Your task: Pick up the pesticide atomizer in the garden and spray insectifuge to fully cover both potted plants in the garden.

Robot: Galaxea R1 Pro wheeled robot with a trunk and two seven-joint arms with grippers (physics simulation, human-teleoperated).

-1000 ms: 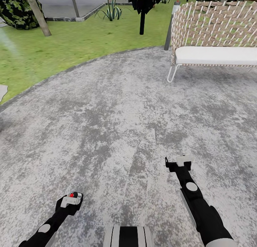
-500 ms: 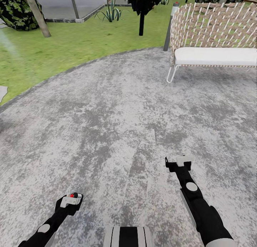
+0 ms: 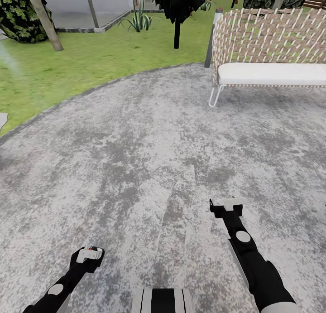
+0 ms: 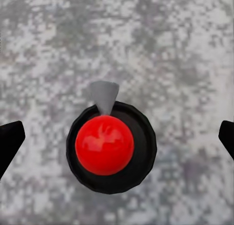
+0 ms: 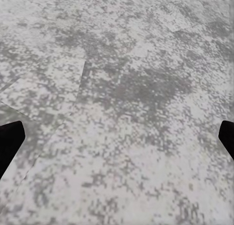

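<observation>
We have the pesticide atomizer (image 4: 111,146) beneath the left gripper (image 3: 88,255), lower left of the head view, fingers open on both sides of it; its long axis runs upright, red top up. Pickup and spraying remain. The right gripper (image 3: 227,203) is open, empty, above the paved patch (image 3: 149,136).

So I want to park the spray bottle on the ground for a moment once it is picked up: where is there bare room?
The grey paved patch lies bare between the lawn edge and the white-cushioned wicker bench, and ahead of both grippers. It is crowded at the bench legs and the post.
</observation>
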